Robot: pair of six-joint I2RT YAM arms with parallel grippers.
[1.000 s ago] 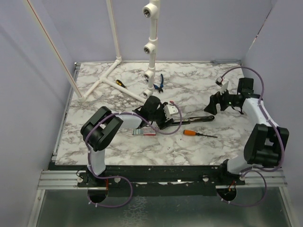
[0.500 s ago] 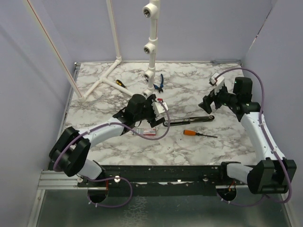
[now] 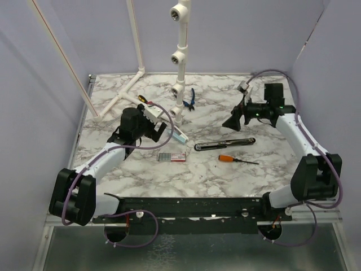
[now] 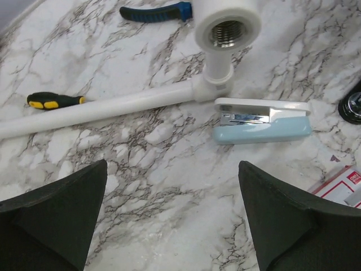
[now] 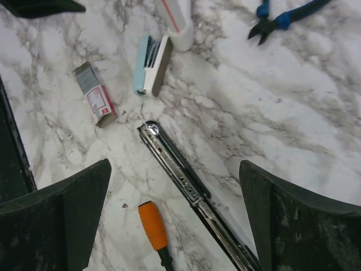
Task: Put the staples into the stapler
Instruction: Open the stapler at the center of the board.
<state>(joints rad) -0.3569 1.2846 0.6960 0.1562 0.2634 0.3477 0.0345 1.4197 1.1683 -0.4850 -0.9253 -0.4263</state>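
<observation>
Top external view showed the stapler (image 3: 224,143) lying flat on the table (image 3: 113,169), about in the middle, nothing holding it. The staples (image 3: 172,157) lay near its left end, a bit closer to the arms and not touching it. An orange screwdriver (image 3: 231,160) lay just in front of the stapler. A second, small teal stapler (image 3: 179,135) sat at the foot of a white pipe (image 3: 179,56), between the left gripper (image 3: 158,127) and the stapler. Blue pliers (image 3: 189,100) and a yellow screwdriver (image 3: 144,99) lay farther back.

The left gripper was wide open and empty, off to the left of the pipe. The right gripper (image 3: 231,121) was wide open and empty too, up over the table behind the stapler's right end.

Right wrist view looked down between its fingers (image 5: 56,214) and showed the shiny metal track inside the stapler (image 5: 194,189), which the top view did not. It also showed the staples (image 5: 96,96), grey at one end and white and red at the other.

Left wrist view showed the teal stapler (image 4: 262,121) close up, touching the pipe (image 4: 113,107). Only a corner of the staples (image 4: 341,183) peeked in at the right edge.
</observation>
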